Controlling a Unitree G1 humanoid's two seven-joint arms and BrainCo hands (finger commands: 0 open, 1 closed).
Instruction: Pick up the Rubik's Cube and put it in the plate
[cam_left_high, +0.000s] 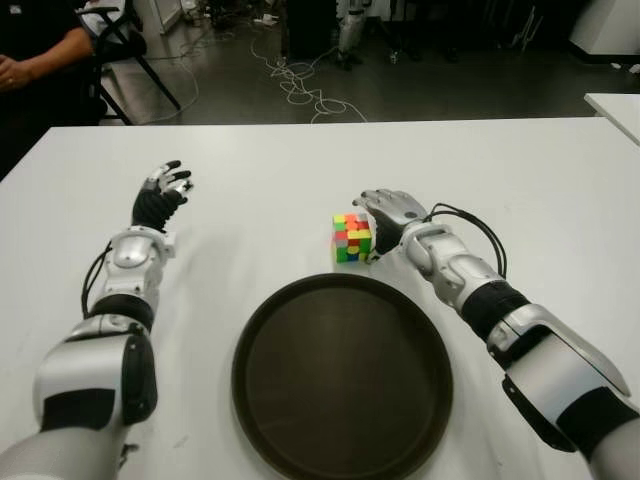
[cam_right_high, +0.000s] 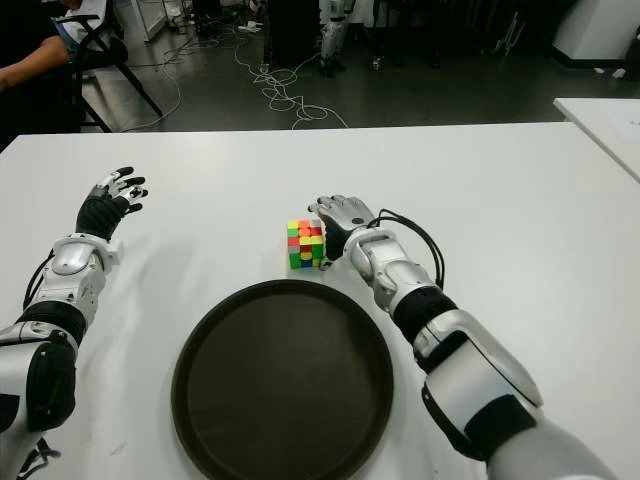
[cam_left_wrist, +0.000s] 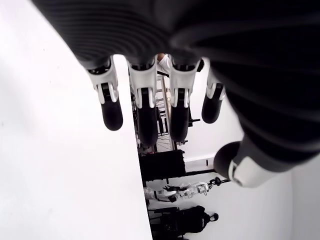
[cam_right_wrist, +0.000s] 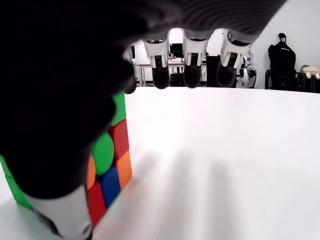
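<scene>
The Rubik's Cube (cam_left_high: 351, 238) stands on the white table (cam_left_high: 280, 170), just beyond the far rim of the dark round plate (cam_left_high: 342, 380). My right hand (cam_left_high: 385, 212) is at the cube's right side, fingers stretched out flat over the table and holding nothing. In the right wrist view the thumb (cam_right_wrist: 60, 150) lies close against the cube (cam_right_wrist: 112, 160), while the fingertips (cam_right_wrist: 192, 72) point past it. My left hand (cam_left_high: 165, 188) shows far off at the left of the table, fingers spread, nothing in it.
A person's arm (cam_left_high: 35, 65) and a chair (cam_left_high: 130, 45) are beyond the table's far left corner. Cables (cam_left_high: 295, 85) lie on the floor behind. Another white table's corner (cam_left_high: 615, 105) shows at the right.
</scene>
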